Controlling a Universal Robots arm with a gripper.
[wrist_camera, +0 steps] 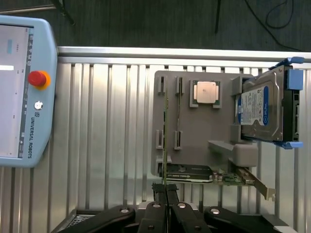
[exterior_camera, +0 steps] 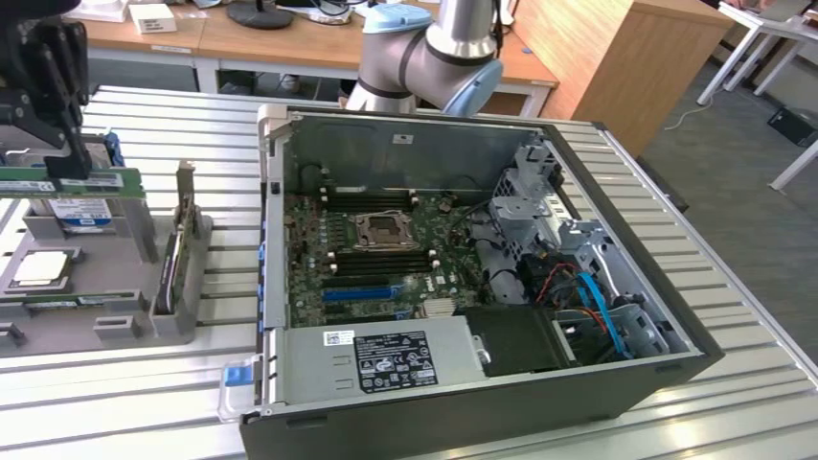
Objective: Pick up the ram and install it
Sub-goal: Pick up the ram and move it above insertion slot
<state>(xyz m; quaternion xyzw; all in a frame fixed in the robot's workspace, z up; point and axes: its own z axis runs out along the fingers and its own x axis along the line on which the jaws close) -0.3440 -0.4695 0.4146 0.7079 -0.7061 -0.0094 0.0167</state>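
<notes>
My tool (exterior_camera: pixel 64 165) is at the upper left of the exterior view, closed tight on the ram (exterior_camera: pixel 57 180). The green stick lies level across the fingertips. It hangs over the grey holder (exterior_camera: pixel 77 331), just above the hard drive (exterior_camera: pixel 83 213) with its blue label.

In the wrist view the tool (wrist_camera: pixel 166 190) shows both fingers pressed together on the ram (wrist_camera: pixel 166 141). The stick is seen edge-on there as a thin line running out over the holder (wrist_camera: pixel 194 141). It lines up with one pair of the holder's slots. From either view I can't quite say whether its lower edge is clear of them or only just lifted.

A second stick (wrist_camera: pixel 179 116) looks to stand in the neighbouring pair of slots. The holder also carries a processor chip (wrist_camera: pixel 205 93), the hard drive (wrist_camera: pixel 260 109) and a graphics card (wrist_camera: pixel 194 173).

The open computer case (exterior_camera: pixel 511 412) fills the centre and right of the exterior view, well apart from the ram. Its motherboard (exterior_camera: pixel 306 259) faces up, with the black slots (exterior_camera: pixel 383 203) beside the socket. Case and holder both sit on the slatted metal worktop (exterior_camera: pixel 128 412). A pale blue pendant (wrist_camera: pixel 24 87) with a red button lies on the worktop (wrist_camera: pixel 112 136) beside the holder.
</notes>
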